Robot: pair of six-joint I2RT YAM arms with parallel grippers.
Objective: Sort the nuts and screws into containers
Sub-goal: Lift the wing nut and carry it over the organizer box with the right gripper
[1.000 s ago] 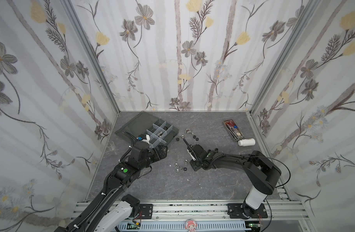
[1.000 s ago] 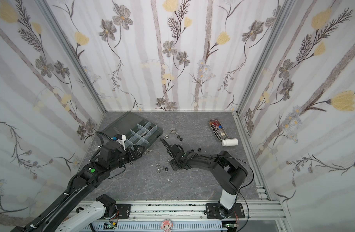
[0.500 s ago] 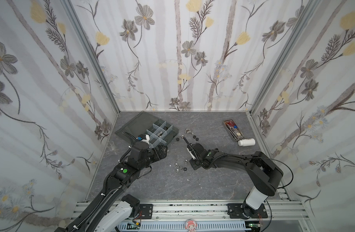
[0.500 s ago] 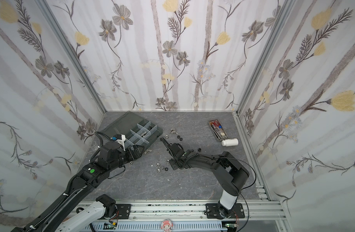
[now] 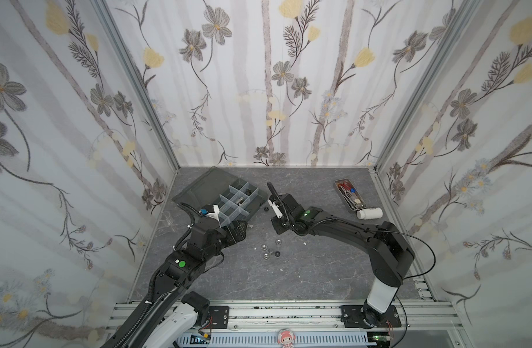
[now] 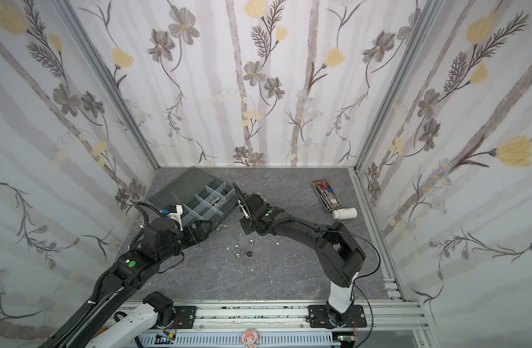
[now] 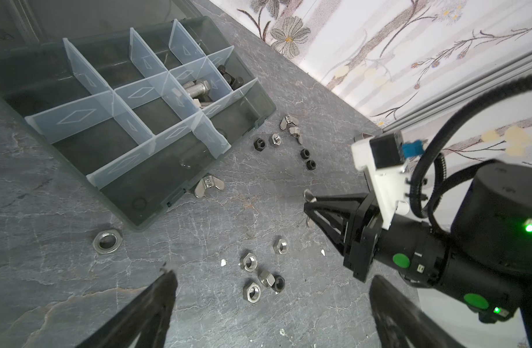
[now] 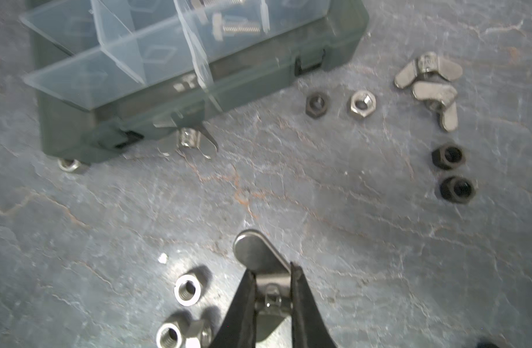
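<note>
My right gripper point(image 8: 270, 280) is shut on a silver wing nut point(image 8: 260, 256), held just above the table, a short way from the smoky-grey organizer box point(image 5: 195, 192). Silver screws point(image 7: 197, 88) and black ones point(image 7: 231, 79) lie in its compartments. Loose hex nuts point(image 7: 252, 277) sit on the table between my left gripper's open fingers point(image 7: 156, 301). More nuts, black point(image 8: 448, 155) and silver point(image 8: 361, 104), and wing nuts point(image 8: 427, 78) lie beside the box. In both top views the left gripper point(image 5: 239, 232) hovers at the box's near corner, apart from the right gripper point(image 5: 276, 226).
A narrow metal tray point(image 5: 349, 194) with red-handled scissors and a white bottle point(image 5: 369, 213) lie at the far right by the wall. A large flat nut point(image 7: 107, 241) rests near the box's corner, and a wing nut point(image 7: 209, 186) leans against its front wall.
The right gripper has closed on the wing nut and shifted slightly back toward the organizer box. The left arm has shifted slightly toward the front left.
</note>
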